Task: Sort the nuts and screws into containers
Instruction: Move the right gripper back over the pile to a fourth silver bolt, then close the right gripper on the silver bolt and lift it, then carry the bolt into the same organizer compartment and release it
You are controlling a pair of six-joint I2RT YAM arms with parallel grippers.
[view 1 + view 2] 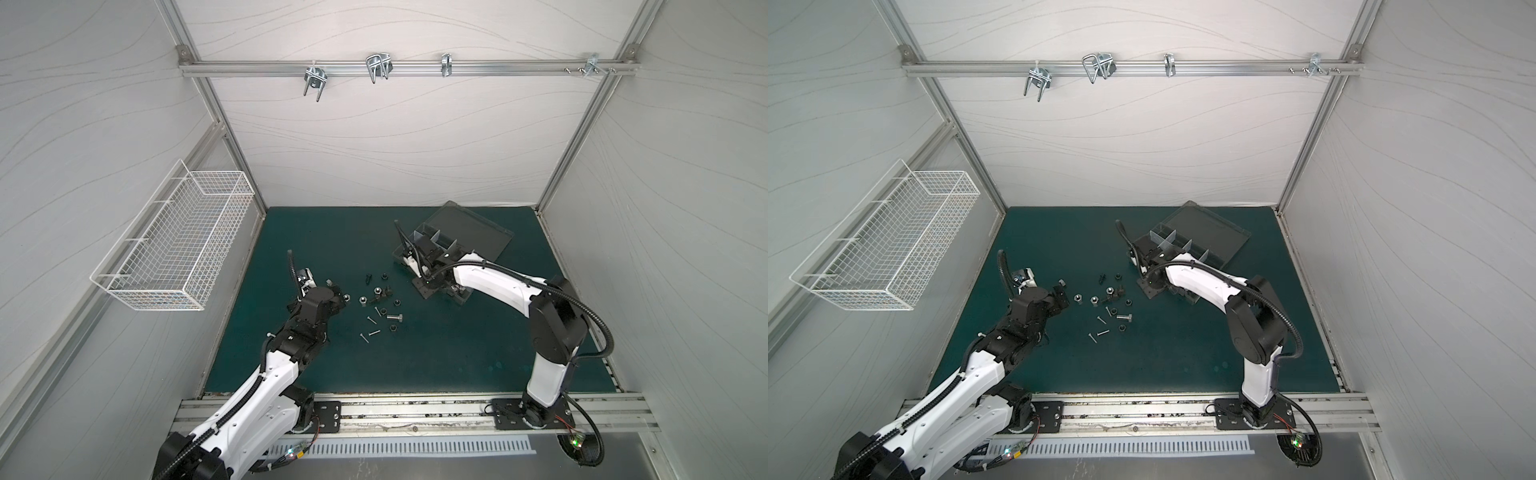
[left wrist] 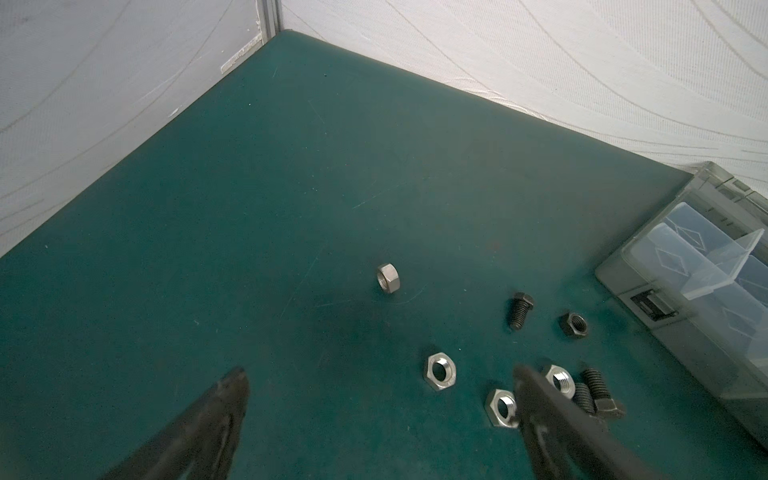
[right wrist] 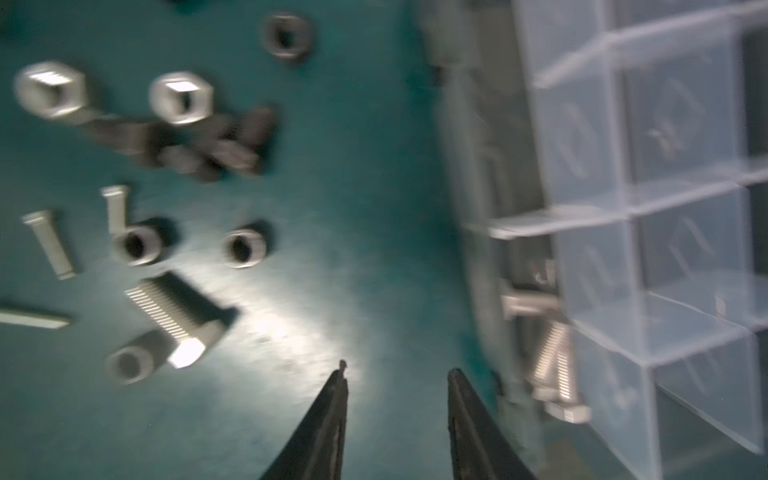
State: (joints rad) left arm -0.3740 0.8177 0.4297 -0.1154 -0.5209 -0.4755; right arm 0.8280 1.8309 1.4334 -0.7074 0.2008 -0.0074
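Top views read as a clock face, far wall at 12. The loose screws and nuts (image 1: 378, 305) lie scattered on the green mat (image 1: 415, 365), just to 9 o'clock of its centre. The scatter holds silver and black nuts, short black screws and one thick hex bolt (image 1: 395, 317), with thin long screws (image 1: 371, 333) at its 6 o'clock edge. The organizer box (image 1: 440, 243) sits at 1 o'clock from the scatter, its clear lid (image 1: 469, 230) laid open toward 1 o'clock and its white dividers upright. The left gripper (image 2: 379, 374) is at 9 o'clock of the scatter, low over the mat, claw spread wide with nothing between the tips. In the left wrist view one finger (image 2: 540, 411) overlaps the edge of a silver nut (image 2: 502, 407); contact cannot be told. A second nut (image 2: 439, 371) lies flat just beside it, and a lone nut (image 2: 388, 277) lies well apart. A black screw (image 2: 518, 309) and a black nut (image 2: 574, 324) lie nearer the box. The right gripper (image 3: 398, 370) shows at the end of its arm in both top views. The blurred right wrist view shows its claw parted and empty over bare mat between the scatter and the box wall. Silver bolts (image 3: 552, 357) lie in the compartment nearest that gripper. A wire basket (image 1: 174, 249) hangs on the 9 o'clock wall.
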